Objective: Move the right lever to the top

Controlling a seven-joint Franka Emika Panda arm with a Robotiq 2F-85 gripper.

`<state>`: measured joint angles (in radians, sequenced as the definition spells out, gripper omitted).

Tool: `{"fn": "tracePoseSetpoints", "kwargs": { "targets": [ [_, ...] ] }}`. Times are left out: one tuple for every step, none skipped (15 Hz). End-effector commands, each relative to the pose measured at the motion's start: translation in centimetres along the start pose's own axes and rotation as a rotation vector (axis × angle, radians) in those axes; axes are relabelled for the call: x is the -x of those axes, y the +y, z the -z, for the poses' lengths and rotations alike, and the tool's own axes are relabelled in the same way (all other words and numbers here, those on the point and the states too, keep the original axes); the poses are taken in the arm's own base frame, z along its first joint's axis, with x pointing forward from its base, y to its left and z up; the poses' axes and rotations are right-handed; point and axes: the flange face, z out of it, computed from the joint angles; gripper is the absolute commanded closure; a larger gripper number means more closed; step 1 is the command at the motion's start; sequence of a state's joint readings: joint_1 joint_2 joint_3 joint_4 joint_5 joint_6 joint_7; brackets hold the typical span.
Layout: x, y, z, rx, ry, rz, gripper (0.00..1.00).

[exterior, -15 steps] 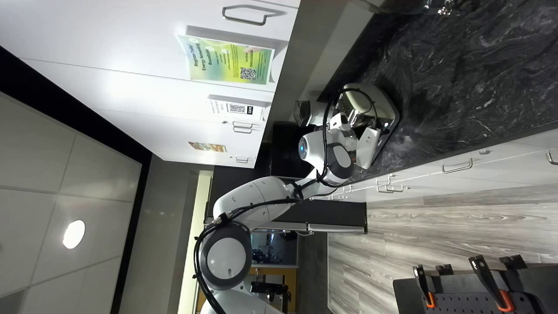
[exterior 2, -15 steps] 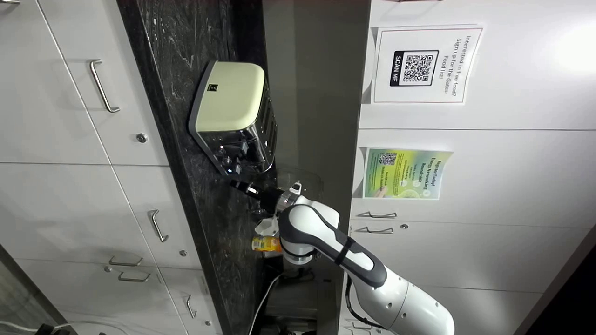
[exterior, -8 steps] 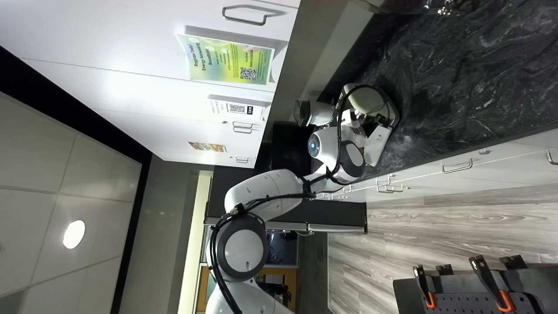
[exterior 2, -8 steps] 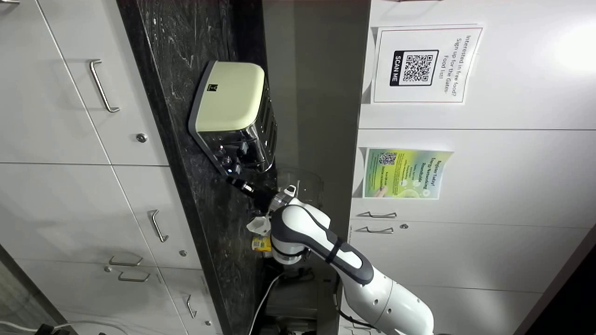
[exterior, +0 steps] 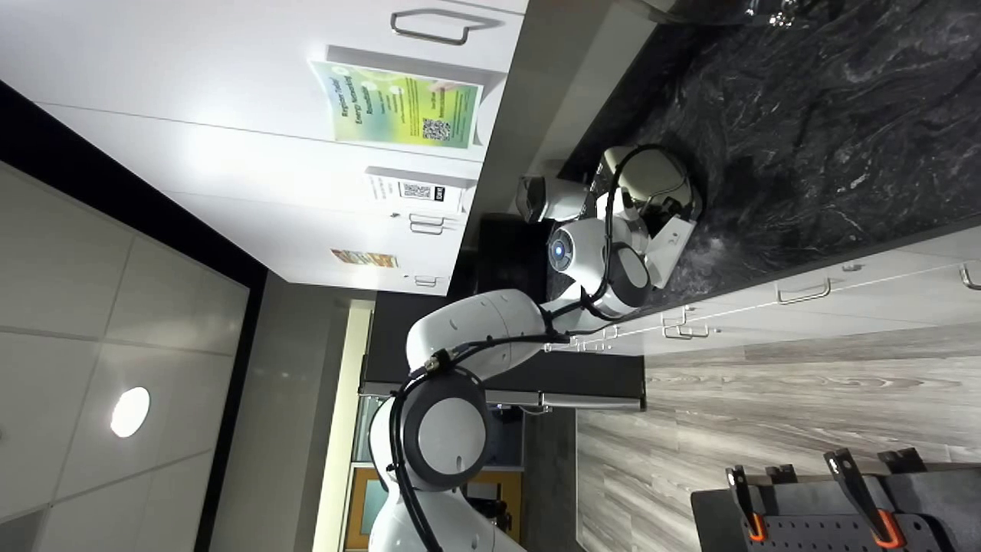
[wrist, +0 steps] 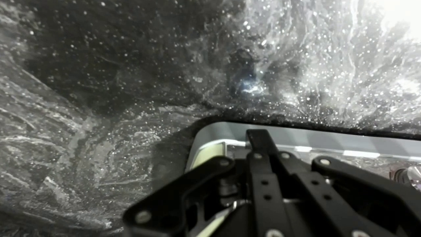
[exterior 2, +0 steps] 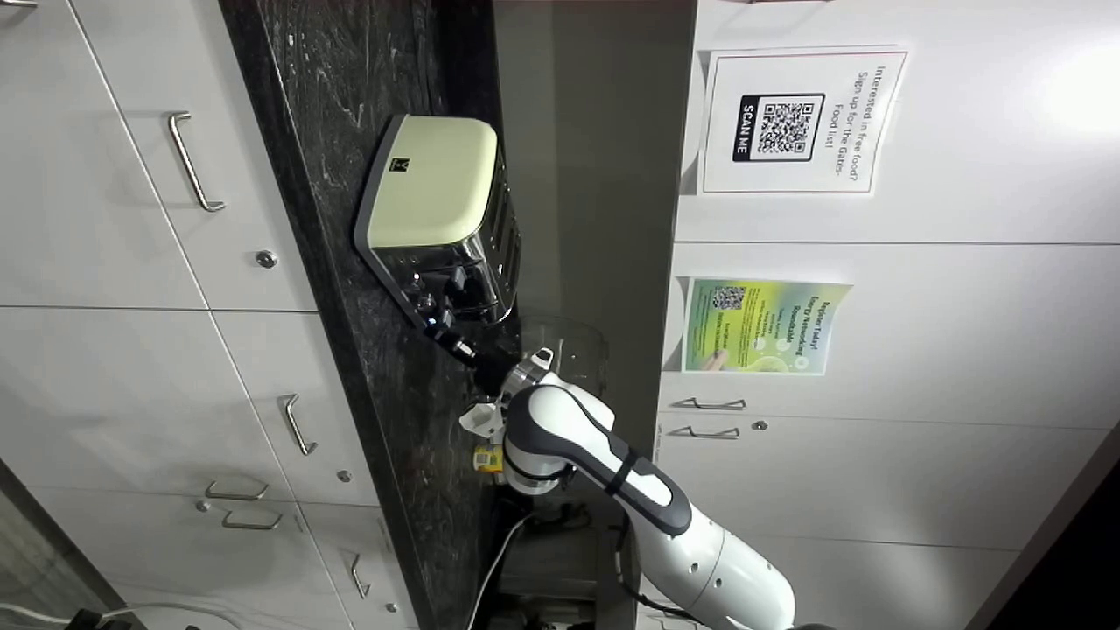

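Lever (exterior 2: pixel 447 317) on toaster (exterior 2: pixel 433 179) just beside end effector (exterior 2: pixel 439 335), contact unclear.

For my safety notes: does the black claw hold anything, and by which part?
Nothing appears held: the black jointed claw looks shut, nothing visible inside. Whether it touches the boxy cream-and-metal toaster cannot be told.

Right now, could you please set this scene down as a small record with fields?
appliance: upright cream toaster
support: dark marbled counter
tool: claw, shut, close to the toaster's shiny front
contact: cannot be told
nearby: yellow item, partly hidden by the arm
notices: white sheet and green-yellow sheet, both with QR codes, on the cabinets
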<state>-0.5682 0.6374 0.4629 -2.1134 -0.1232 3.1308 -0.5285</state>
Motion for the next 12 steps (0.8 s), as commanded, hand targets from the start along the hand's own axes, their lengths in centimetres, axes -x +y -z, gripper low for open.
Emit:
{"fn": "tracePoseSetpoints", "kwargs": {
  "targets": [
    [-0.8,0.3,-0.2,-0.017,0.051,0.005,1.00],
    [-0.9,0.3,-0.3,-0.023,0.056,0.001,1.00],
    [-0.8,0.3,-0.3,-0.030,0.062,-0.004,1.00],
    [-0.8,0.2,-0.4,-0.037,0.067,-0.008,1.00],
    [-0.8,0.3,-0.5,-0.040,0.064,-0.013,1.00],
    [-0.6,0.3,-0.5,-0.036,0.063,-0.017,1.00],
    [-0.2,0.4,-0.3,-0.030,0.066,-0.023,1.00],
    [0.2,0.6,-0.1,-0.024,0.064,-0.029,1.00],
    [0.8,0.8,0.3,-0.006,0.052,-0.041,1.00],
    [1.5,1.2,0.7,0.019,0.028,-0.056,1.00],
    [2.1,1.4,1.1,0.033,0.016,-0.068,1.00],
    [3.0,1.7,1.5,0.051,0.006,-0.083,1.00]
  ]
}}
